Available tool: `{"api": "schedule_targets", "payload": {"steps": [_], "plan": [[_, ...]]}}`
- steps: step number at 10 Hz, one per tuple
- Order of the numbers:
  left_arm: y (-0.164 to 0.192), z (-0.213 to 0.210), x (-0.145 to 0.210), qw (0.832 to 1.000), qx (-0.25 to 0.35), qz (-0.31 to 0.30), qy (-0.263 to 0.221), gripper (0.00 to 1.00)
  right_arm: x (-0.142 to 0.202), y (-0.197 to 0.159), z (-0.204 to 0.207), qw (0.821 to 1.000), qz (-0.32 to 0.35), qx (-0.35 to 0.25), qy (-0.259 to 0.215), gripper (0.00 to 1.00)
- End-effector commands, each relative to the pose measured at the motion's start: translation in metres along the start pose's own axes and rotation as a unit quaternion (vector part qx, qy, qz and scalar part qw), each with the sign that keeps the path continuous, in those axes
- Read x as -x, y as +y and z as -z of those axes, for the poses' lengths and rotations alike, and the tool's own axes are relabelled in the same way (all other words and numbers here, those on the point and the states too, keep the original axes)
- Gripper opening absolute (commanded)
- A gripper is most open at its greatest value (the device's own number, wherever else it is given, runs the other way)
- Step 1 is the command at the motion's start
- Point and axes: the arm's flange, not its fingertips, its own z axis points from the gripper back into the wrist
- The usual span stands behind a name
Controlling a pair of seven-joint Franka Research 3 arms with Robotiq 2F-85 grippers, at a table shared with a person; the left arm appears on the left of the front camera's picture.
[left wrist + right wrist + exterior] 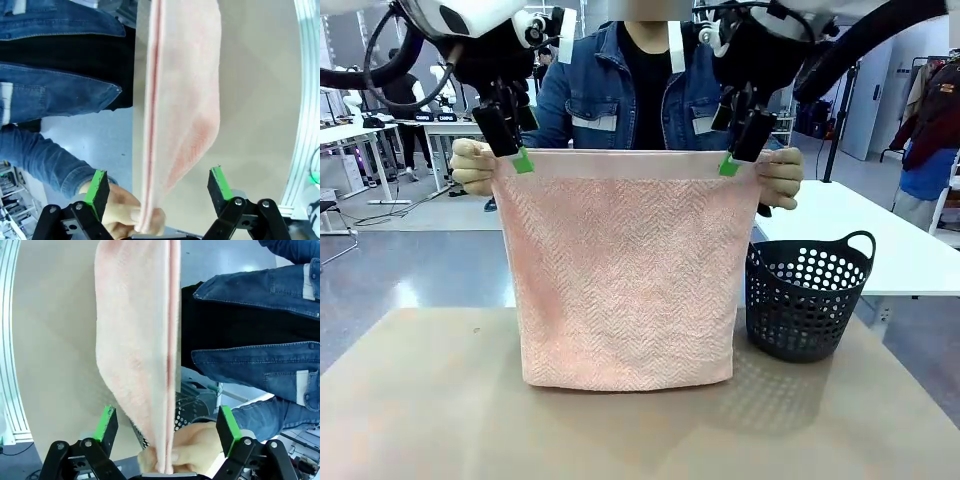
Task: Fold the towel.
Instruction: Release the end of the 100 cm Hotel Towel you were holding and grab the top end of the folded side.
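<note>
A pale salmon-pink towel hangs upright over the table, its lower edge resting on the tabletop. The person holds its top corners, one hand at the left and one hand at the right. My left gripper stands open at the top left corner, and in the left wrist view the towel passes edge-on between its spread fingers. My right gripper is open at the top right corner. The towel runs between its green pads above the person's hand.
A dark perforated plastic basket stands on the table just right of the towel. The person in a denim jacket stands close behind it. White tables lie beyond at the right. The beige tabletop stretches in front.
</note>
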Motion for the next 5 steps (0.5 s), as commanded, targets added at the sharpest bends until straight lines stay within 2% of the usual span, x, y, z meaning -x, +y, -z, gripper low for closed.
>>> {"api": "schedule_targets", "payload": {"steps": [1,5], "plan": [[0.021,0.003,-0.009,1.000,0.007,0.012,0.022,1.00,-0.007,-0.018,0.006,1.000,-0.012,-0.013,0.018,1.00],[0.039,0.038,-0.008,0.997,0.063,-0.004,0.045,1.00,-0.010,-0.032,0.035,0.997,0.004,-0.054,0.048,1.00]]}}
